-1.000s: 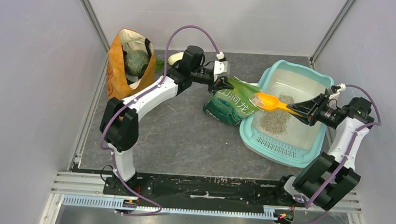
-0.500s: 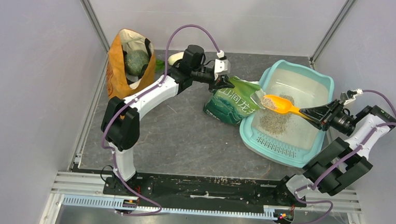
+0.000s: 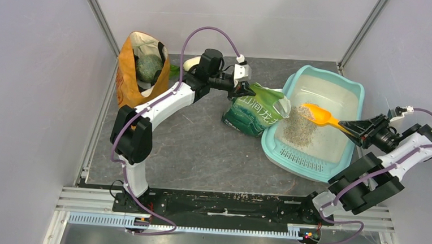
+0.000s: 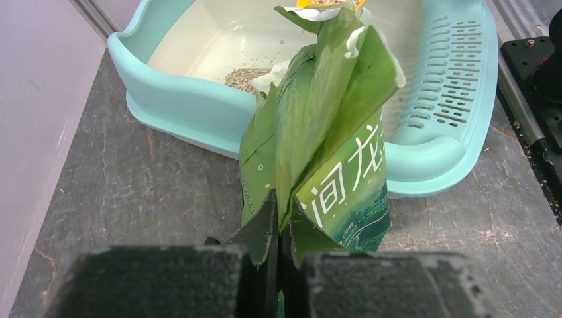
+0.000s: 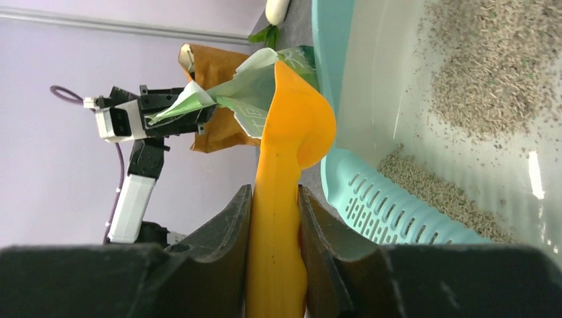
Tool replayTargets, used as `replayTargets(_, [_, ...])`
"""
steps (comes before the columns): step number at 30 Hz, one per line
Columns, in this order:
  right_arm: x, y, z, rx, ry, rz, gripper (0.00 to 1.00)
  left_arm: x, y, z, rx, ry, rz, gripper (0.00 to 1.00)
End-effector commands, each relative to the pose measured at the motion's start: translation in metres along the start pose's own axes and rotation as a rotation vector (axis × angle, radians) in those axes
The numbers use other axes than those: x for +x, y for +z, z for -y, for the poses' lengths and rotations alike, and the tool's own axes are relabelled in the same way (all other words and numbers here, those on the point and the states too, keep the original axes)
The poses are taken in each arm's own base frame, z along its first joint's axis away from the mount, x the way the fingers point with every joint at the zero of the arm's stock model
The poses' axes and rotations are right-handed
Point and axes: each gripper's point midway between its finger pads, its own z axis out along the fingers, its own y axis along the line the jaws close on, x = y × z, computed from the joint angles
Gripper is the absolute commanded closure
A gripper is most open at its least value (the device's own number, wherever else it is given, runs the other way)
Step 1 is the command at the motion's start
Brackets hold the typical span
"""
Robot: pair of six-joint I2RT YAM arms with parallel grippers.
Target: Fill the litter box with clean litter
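The pale-turquoise litter box [image 3: 347,89] lies at the right, grille end nearest the arms. A patch of grey-beige litter [image 3: 299,129] covers part of its floor; it also shows in the right wrist view [image 5: 494,79]. My right gripper [image 3: 363,127] is shut on the handle of an orange scoop [image 3: 319,113], held about level over the box [image 5: 285,146]. My left gripper [image 3: 243,90] is shut on the top edge of the green litter bag [image 3: 255,112], which stands against the box's left rim [image 4: 325,132].
An orange-tan cloth bag [image 3: 130,74] with a round green thing inside stands at the back left. A white object [image 3: 190,63] lies behind the left arm. Pale walls and metal frame posts close in both sides.
My right arm has drawn back to the right, carrying the scoop from the bag's mouth over the box. The scoop is still about level and the litter patch is about the same. The left arm has not moved.
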Motion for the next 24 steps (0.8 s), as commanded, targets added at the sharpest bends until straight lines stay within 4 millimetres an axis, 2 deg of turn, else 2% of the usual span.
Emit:
replayTargets(1, [-0.007, -0.009, 0.002, 0.118, 0.137, 0.091, 1.0, -0.062, -0.002, -0.014, -0.015, 0.147, 0.132, 0.98])
replayTargets(6, [-0.029, -0.011, 0.02, 0.28, 0.114, 0.227, 1.0, -0.063, -0.003, -0.014, -0.018, 0.148, 0.133, 0.98])
replayTargets(9, [-0.042, -0.017, 0.039, 0.416, 0.061, 0.265, 1.0, -0.066, -0.004, -0.013, -0.02, 0.156, 0.135, 0.98])
replayTargets(14, [-0.071, -0.011, 0.047, 0.573, -0.109, 0.319, 1.0, -0.066, -0.004, -0.014, -0.024, 0.155, 0.134, 0.98])
replayTargets(16, [-0.087, 0.002, 0.047, 0.609, -0.198, 0.326, 1.0, -0.065, -0.004, -0.013, -0.024, 0.154, 0.133, 0.98])
replayTargets(20, [-0.114, 0.044, 0.037, 0.646, -0.383, 0.259, 1.0, -0.065, -0.004, -0.014, -0.028, 0.152, 0.131, 0.98])
replayTargets(24, [-0.126, 0.073, 0.033, 0.742, -0.643, 0.138, 1.0, -0.064, -0.006, -0.014, -0.04, 0.156, 0.124, 0.98])
